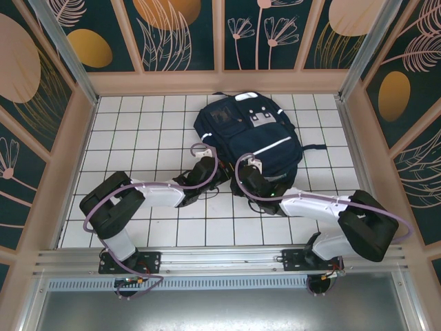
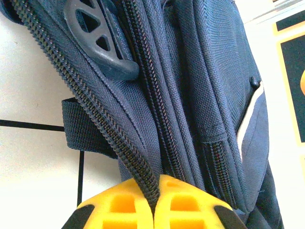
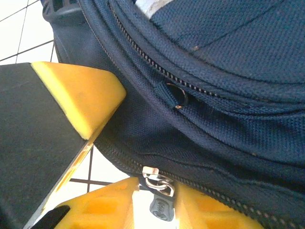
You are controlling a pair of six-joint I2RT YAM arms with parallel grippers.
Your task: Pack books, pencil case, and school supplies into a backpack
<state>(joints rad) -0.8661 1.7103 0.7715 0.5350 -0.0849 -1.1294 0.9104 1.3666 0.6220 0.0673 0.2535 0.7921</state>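
Note:
The navy backpack (image 1: pixel 248 131) lies on the white tiled table, behind both arms. My left gripper (image 1: pixel 212 165) (image 2: pixel 155 202) is shut on the backpack's outer zipper edge (image 2: pixel 109 129), which is pinched between its yellow fingers. My right gripper (image 1: pixel 248 169) (image 3: pixel 159 200) is at the near rim, partly open around the metal zipper pull (image 3: pixel 159 183), whose dark tab hangs between the fingers. One yellow finger (image 3: pixel 81 95) of the left gripper lies close beside it. Books, pencil case and school supplies are out of view.
Patterned wall panels (image 1: pixel 179 34) and a wooden frame enclose the table on three sides. A dark strap (image 2: pixel 78 126) and a plastic loop (image 2: pixel 97 43) hang off the backpack's edge. Another small zipper pull (image 3: pixel 175 95) sits higher on the bag.

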